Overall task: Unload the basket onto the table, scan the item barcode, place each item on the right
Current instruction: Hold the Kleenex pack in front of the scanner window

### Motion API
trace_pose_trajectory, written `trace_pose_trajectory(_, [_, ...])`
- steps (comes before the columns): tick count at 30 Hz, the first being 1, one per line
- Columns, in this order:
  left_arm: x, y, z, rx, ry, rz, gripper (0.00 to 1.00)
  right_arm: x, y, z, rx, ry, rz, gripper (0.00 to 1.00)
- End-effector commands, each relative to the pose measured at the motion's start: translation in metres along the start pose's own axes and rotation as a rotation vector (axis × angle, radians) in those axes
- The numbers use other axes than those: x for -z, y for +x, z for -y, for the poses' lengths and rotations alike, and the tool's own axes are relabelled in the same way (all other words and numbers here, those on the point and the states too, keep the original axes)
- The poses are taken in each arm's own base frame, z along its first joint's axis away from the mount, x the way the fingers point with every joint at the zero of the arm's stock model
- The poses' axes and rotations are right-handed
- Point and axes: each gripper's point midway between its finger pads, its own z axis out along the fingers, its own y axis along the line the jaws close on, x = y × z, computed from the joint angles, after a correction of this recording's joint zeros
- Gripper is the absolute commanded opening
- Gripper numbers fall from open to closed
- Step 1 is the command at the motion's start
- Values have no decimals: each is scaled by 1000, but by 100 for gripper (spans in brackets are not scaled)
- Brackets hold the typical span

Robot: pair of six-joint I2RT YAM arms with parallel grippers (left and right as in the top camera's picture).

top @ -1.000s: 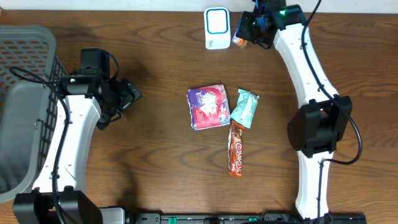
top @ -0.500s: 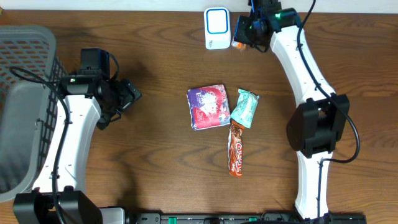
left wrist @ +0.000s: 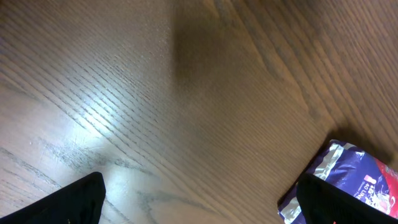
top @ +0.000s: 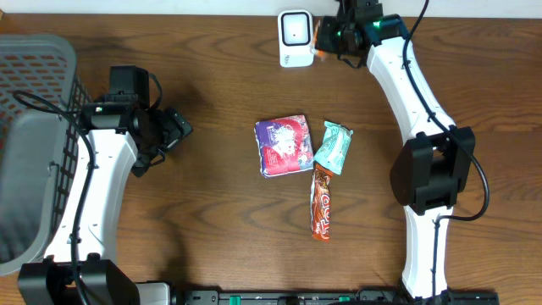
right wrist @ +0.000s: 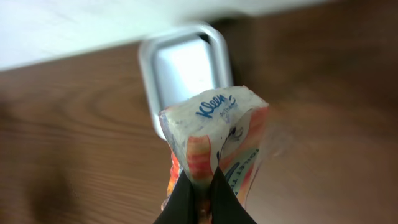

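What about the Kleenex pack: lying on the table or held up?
Held up. The right hand is shut on the Kleenex pack, pinching its lower edge, with the white scanner just beyond it.

Table point(top: 212, 76): dark brown, fine wood grain.
Scanner point(top: 294, 38): white body, pale grey face.
Tissue pack point(right wrist: 214, 140): white top with blue lettering; orange and red stripes below.
Square pouch point(top: 284, 146): purple and red, white print.
Small packet point(top: 334, 147): mint green with white.
Bar wrapper point(top: 322, 202): orange-brown, white lettering.
Basket point(top: 34, 59): grey mesh.
Arms point(top: 415, 76): white links, black joints.
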Motion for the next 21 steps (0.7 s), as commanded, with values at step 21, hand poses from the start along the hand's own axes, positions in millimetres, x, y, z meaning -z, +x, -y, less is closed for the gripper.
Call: trace_pose_trajectory(21, [1,-2,-3,-1,-8,8,98,-47,-35,-63,-104,-349,174,1])
